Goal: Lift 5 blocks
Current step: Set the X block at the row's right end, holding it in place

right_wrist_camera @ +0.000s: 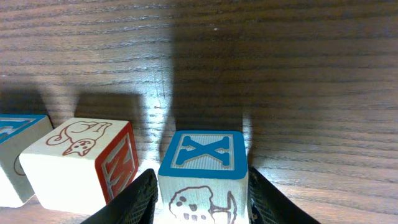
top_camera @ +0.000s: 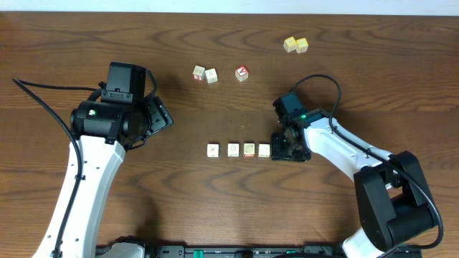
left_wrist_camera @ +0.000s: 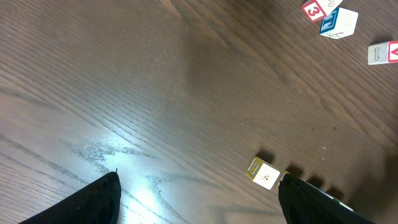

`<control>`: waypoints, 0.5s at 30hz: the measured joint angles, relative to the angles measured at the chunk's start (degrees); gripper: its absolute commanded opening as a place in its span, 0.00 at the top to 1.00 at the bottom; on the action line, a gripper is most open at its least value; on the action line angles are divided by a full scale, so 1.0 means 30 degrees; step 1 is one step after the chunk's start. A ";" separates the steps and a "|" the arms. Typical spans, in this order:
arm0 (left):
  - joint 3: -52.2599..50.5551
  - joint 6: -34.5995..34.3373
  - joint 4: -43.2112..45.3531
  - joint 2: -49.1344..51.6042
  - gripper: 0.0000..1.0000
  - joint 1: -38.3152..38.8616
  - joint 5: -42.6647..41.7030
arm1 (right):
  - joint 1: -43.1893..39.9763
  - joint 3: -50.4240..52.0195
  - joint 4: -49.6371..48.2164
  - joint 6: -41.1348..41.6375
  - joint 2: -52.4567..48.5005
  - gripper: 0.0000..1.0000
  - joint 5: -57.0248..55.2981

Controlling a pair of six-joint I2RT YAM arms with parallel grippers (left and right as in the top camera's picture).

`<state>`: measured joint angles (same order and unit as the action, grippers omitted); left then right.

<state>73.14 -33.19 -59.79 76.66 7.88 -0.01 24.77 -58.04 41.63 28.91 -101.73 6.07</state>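
Cream-faced wood with small coloured prints: the blocks [top_camera: 233,150] are lying in one straight row near mid-table. Four are showing from overhead, spaced just apart, and the fifth is sitting at the row's right end beneath the right gripper [top_camera: 282,149]. From the right wrist, that end block [right_wrist_camera: 202,180] is showing a blue X on one side and a line drawing on top, and it is resting flat on the boards. Its neighbour [right_wrist_camera: 81,163] is carrying a red-brown cat drawing and a red lettered side, with softly rounded edges. The right gripper's fingers [right_wrist_camera: 134,202] are flanking the end block closely on both sides; whether the pads are pressing it cannot be told. The left gripper [top_camera: 159,116] is hanging well left of the row, jaws spread wide and holding nothing. The table [top_camera: 215,215] is running dark brown with long wavy grain, semi-gloss, and catching a white glare patch in the left wrist view. Farther back, two lettered cubes [top_camera: 199,72] are sitting side by side, with a red-faced cube [top_camera: 242,72] near them to the right. Two yellow cubes [top_camera: 290,44] are sitting together toward the far edge. A pale strip [top_camera: 401,6] is showing beyond that edge.
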 measured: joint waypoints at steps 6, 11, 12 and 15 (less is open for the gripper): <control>0.0000 0.0000 0.0000 0.0000 0.19 0.0000 0.0000 | 0.0000 0.0000 0.0000 0.0044 0.0000 0.61 0.0211; 0.0000 0.0000 0.0000 0.0000 0.18 0.0000 0.0000 | 0.0000 0.0000 -0.0036 0.0146 0.0000 0.63 0.0262; 0.0000 -0.0007 0.0000 0.0000 0.19 0.0000 0.0000 | 0.0000 0.0000 -0.0066 0.0175 0.0000 0.63 0.0262; 0.0000 0.0000 0.0000 0.0000 0.19 0.0000 0.0000 | 0.0000 0.0000 -0.0131 0.0219 0.0000 0.62 0.0262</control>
<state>73.14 -33.19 -59.79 76.66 7.88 -0.01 24.77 -58.04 41.23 29.56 -101.73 6.85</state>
